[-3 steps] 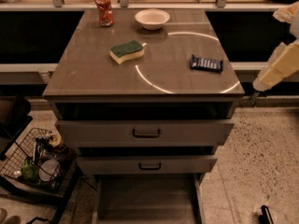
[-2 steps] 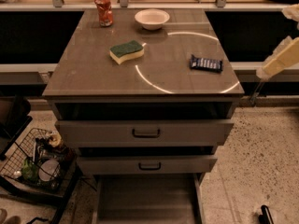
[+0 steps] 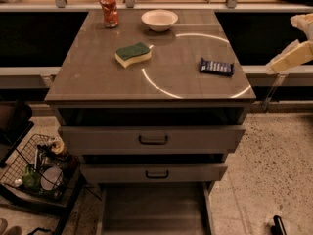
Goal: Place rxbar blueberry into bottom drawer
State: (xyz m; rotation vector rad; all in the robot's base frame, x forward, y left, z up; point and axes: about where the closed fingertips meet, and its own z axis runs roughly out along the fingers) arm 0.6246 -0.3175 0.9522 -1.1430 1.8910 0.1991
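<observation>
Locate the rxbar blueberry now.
Camera view: rxbar blueberry lies on the countertop, right side, right of the sponge; the pincer hovers off the right edge.

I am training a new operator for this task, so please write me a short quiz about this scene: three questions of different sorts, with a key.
1. True or false: the rxbar blueberry lies on the cabinet top, to the right of the sponge.
2. Fill in: the bottom drawer is ____ (open or shut).
3. Where is the gripper?
A) resting on the bar
B) at the view's right edge, beyond the cabinet top, apart from the bar
C) inside the bottom drawer
Key: 1 true; 2 open; 3 B.
</observation>
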